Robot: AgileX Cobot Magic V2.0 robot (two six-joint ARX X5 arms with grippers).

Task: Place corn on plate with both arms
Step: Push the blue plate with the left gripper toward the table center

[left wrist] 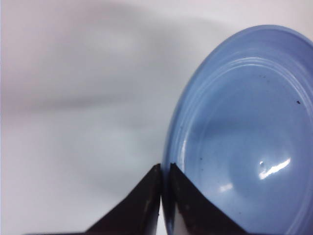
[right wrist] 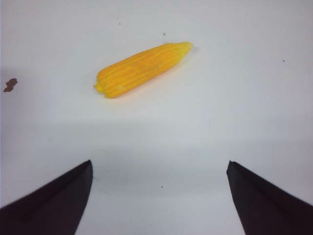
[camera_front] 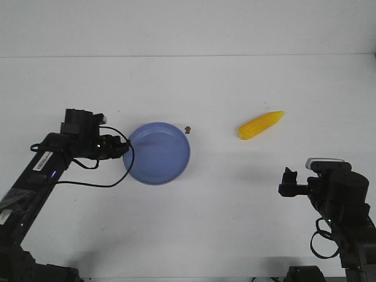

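Observation:
The periwinkle-blue plate [camera_front: 157, 153] is held up above the white table left of centre. My left gripper [camera_front: 124, 145] is shut on the plate's left rim; the left wrist view shows its dark fingers [left wrist: 165, 169] pinching the rim of the plate [left wrist: 244, 122]. The yellow corn [camera_front: 261, 124] lies bare on the table to the right of the plate and apart from it. My right gripper [camera_front: 286, 182] is open and empty, in front of the corn. In the right wrist view the corn [right wrist: 142, 68] lies well ahead of the spread fingertips [right wrist: 159, 166].
A tiny brown speck [camera_front: 188, 130] sits on the table just past the plate's upper right rim; it also shows in the right wrist view [right wrist: 10, 84]. The table's far edge [camera_front: 188, 56] runs across the back.

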